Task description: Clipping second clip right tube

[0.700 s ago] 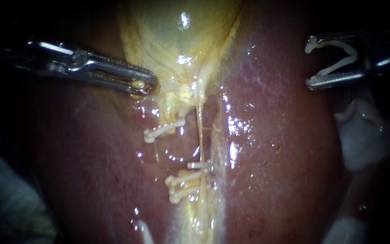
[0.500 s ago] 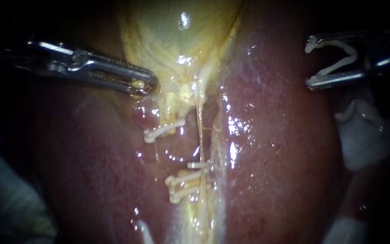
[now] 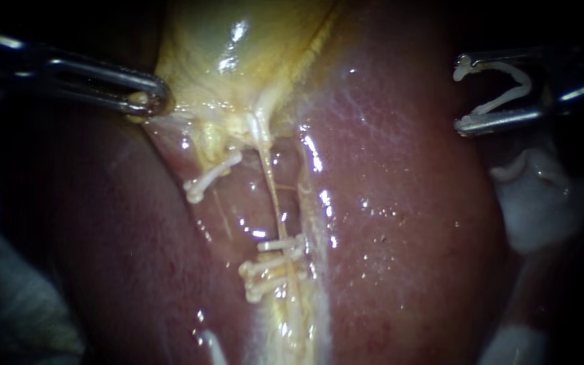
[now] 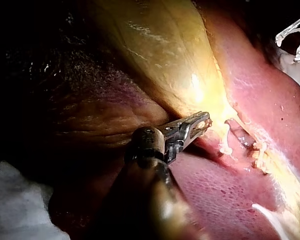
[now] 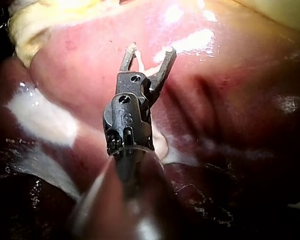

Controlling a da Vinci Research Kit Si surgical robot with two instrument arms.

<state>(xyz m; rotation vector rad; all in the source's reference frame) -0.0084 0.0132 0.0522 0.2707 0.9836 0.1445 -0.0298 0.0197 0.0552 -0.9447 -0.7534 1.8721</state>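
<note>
While my right instrument (image 3: 459, 96), at two o'clock, holds a gaping white plastic clip (image 3: 508, 67) in wide jaws, the approach is due: straddle the thin pale right tube (image 3: 273, 192) next.

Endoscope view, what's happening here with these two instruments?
The left instrument has its end effector shut on the lower edge of the gallbladder, holding it toward its side. The right instrument carries an open clip in its end effector, out over the liver and well apart from the right tube. Near that tube sit other clips; this one is not yet placed.
</note>
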